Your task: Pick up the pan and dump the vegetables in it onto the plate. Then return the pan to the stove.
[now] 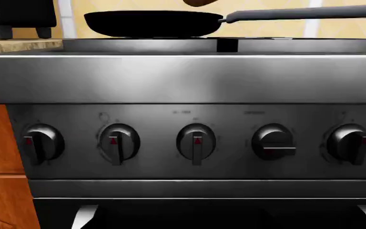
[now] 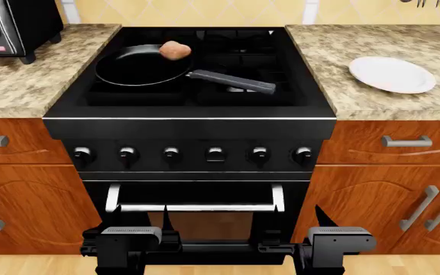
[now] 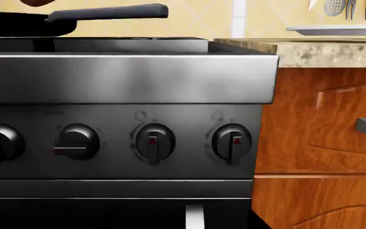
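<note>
The black pan (image 2: 136, 67) sits on the stove's (image 2: 189, 123) left burners, its long grey handle (image 2: 231, 81) pointing right. A small tan-pink potato (image 2: 175, 50) hovers just above the pan's right side. The white plate (image 2: 392, 74) lies on the right counter. Both arms hang low in front of the oven door. My left gripper (image 2: 158, 220) and right gripper (image 2: 321, 217) show only as dark tips against the door, far below the pan. The left wrist view shows the pan (image 1: 151, 23) from the side, the right wrist view its handle (image 3: 106, 12) and the plate's edge (image 3: 335, 30).
A black-and-silver toaster oven (image 2: 10, 26) stands on the left counter. Six knobs (image 2: 215, 153) line the stove front above the oven door handle (image 2: 193, 207). Wooden cabinets with silver handles (image 2: 405, 140) flank the stove. Utensils (image 3: 348, 7) hang on the wall at the right.
</note>
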